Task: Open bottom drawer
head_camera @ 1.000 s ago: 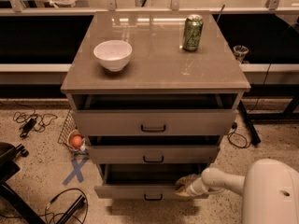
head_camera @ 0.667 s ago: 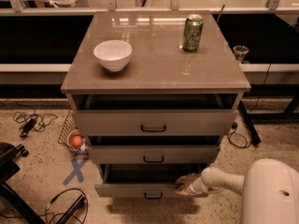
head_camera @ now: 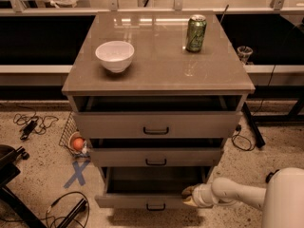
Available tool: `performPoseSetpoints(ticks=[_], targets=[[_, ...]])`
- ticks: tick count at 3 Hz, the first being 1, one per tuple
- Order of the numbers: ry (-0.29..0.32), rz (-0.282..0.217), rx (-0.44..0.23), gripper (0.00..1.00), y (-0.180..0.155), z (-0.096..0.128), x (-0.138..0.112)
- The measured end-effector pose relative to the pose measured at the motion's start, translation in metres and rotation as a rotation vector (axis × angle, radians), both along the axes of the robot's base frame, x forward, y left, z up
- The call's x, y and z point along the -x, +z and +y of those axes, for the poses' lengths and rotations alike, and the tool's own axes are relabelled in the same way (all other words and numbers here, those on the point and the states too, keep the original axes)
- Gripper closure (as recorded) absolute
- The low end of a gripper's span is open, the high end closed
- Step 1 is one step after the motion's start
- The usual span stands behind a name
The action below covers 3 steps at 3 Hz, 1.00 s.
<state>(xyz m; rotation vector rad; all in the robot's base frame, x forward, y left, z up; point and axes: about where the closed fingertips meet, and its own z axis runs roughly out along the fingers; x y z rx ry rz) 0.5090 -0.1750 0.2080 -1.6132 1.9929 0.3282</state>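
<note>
The bottom drawer (head_camera: 142,202) is the lowest of three grey-taupe drawers, with a small black bar handle (head_camera: 156,207). It stands pulled out furthest, its dark interior showing. My gripper (head_camera: 189,196) is at the right end of its front, at the top edge, on the end of my white arm (head_camera: 237,194) that reaches in from the lower right. The middle drawer (head_camera: 156,157) and top drawer (head_camera: 156,125) above it stand slightly pulled out.
On the cabinet top (head_camera: 156,65) stand a white bowl (head_camera: 115,55) and a green can (head_camera: 195,33). Cables (head_camera: 33,123) lie on the floor at left, with a wire basket holding an orange ball (head_camera: 77,143) and a blue X tape mark (head_camera: 76,173). A dark chair base (head_camera: 12,184) sits lower left.
The bottom drawer has come out a little further. My gripper has stayed at its right front end and moved slightly toward the camera with it.
</note>
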Motion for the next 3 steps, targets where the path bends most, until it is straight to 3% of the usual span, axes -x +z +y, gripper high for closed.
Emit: performPoseSetpoints(ticks=[3], targets=[[0.007, 0.042, -0.005, 1.0, -0.008, 0.004, 0.017]])
